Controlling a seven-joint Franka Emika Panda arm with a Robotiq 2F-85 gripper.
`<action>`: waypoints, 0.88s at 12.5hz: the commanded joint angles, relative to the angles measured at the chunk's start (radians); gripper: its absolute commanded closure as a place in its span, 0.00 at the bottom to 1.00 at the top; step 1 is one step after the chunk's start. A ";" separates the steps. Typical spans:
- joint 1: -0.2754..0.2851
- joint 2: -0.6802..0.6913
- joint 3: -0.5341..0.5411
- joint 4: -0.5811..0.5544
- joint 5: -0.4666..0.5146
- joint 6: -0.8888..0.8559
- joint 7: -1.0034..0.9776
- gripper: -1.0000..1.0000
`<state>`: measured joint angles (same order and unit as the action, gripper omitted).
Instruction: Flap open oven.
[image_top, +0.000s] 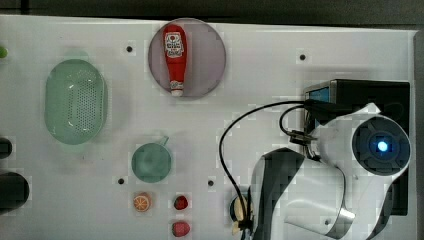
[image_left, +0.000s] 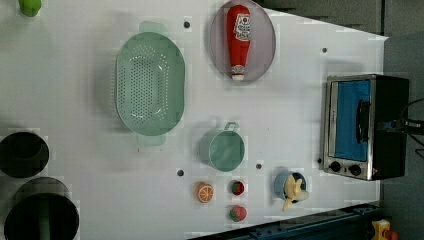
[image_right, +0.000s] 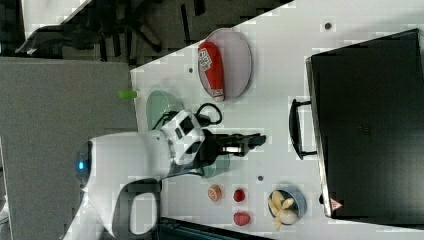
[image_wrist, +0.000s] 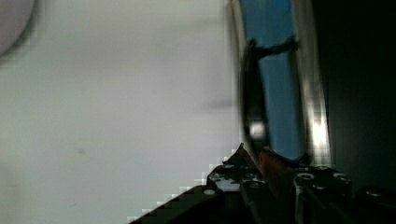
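Right view: white table carries everything. The oven is the biggest item, a black box at the right view's right. In the left view it sits at the left view's right edge, its blue glass door shut in a silver frame and facing the rest of the table. My white arm reaches over it in the top view. My gripper points at the dark bar handle, near it but with table showing between. My jaws are narrow and hold nothing. In the wrist view the handle sits just ahead of my fingertips. Next is a pale green colander, well apart from the oven. There is a grey plate with a red ketchup bottle lying on it. Its label is white and red, and I can't read the writing. Two black pots are at the left view's left edge. A teal cup stands mid-table. A blue bowl with yellowish pieces is near the oven's knob end. An orange slice lies just beside two red strawberries. Two black knobs sit on the oven front. A small red warning-triangle sticker is on the oven top, with no legible text.
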<state>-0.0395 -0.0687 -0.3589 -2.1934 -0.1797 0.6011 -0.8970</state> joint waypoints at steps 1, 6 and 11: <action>-0.011 0.046 -0.056 0.004 0.010 0.067 -0.181 0.82; -0.012 0.135 -0.089 -0.020 0.016 0.164 -0.209 0.82; -0.012 0.201 -0.080 -0.052 0.017 0.279 -0.208 0.82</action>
<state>-0.0581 0.1307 -0.4507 -2.2227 -0.1680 0.8677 -1.0605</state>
